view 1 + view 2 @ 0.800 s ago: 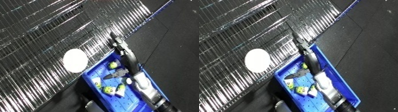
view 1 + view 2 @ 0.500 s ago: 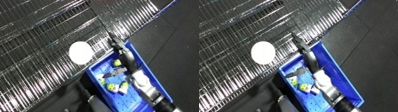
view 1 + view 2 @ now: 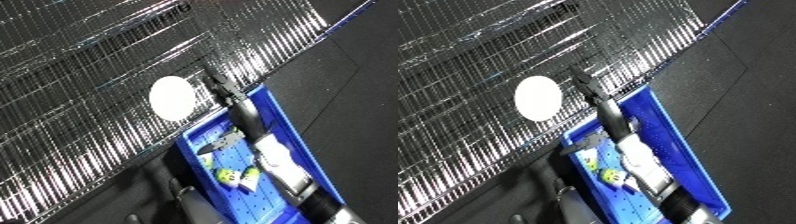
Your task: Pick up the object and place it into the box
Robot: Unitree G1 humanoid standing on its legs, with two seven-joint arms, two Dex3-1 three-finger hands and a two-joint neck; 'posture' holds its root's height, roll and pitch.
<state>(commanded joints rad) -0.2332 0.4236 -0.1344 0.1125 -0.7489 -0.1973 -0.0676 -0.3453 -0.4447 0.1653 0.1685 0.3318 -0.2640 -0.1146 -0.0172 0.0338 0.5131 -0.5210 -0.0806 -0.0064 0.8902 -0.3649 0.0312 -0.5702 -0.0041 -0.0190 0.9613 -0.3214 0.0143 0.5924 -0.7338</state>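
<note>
Reaching past the far rim of the blue bin (image 3: 298, 135), the robot's right hand (image 3: 220, 90) stretched toward one white tub or cup standing on the metal grid bench (image 3: 98, 65) just beside that bin; whether its fingers were open could not be told. Apparently round and fairly deep, it looked best gripped around its sides. One bin held several small objects (image 3: 238, 176).

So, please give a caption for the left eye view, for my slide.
Right hand reaches over the blue bin toward a white round object on the wire shelf.

glossy blue plastic bin (image 3: 298, 145), shiny metal wire mesh (image 3: 98, 70)
</note>
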